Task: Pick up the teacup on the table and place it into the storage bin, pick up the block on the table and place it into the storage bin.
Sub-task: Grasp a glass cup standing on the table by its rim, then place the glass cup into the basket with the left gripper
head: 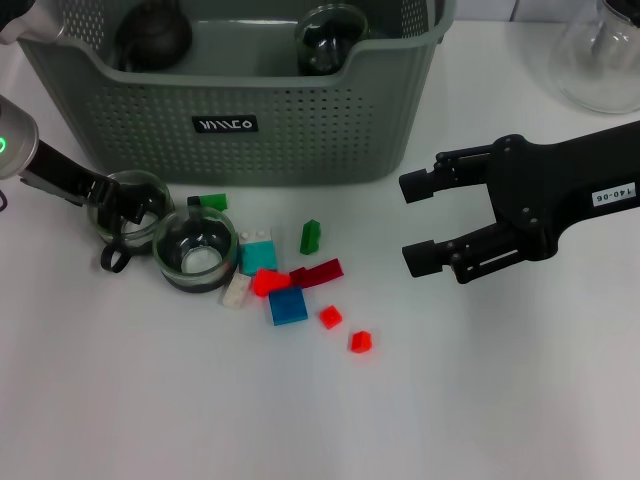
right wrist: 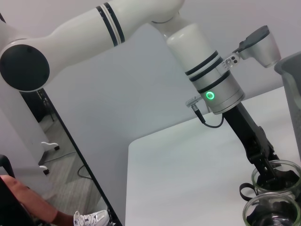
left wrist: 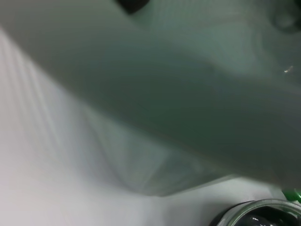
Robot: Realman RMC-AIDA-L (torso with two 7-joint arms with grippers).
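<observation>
The grey-green perforated storage bin (head: 300,120) stands at the back and holds two dark glass teacups (head: 330,40). On the table before it stand two more glass teacups. My left gripper (head: 125,205) is at the left teacup (head: 135,185), one finger inside the rim and one outside, closing on it; it also shows in the right wrist view (right wrist: 277,175). The second teacup (head: 197,250) stands just right of it. Several coloured blocks lie beside it, among them a blue block (head: 288,305) and a green block (head: 311,236). My right gripper (head: 407,222) is open and empty, to the right of the blocks.
A clear glass flask (head: 605,55) stands at the back right. The left wrist view is filled by the bin wall (left wrist: 188,94), with a teacup rim (left wrist: 263,209) at its corner. The table's left edge (right wrist: 136,155) shows in the right wrist view.
</observation>
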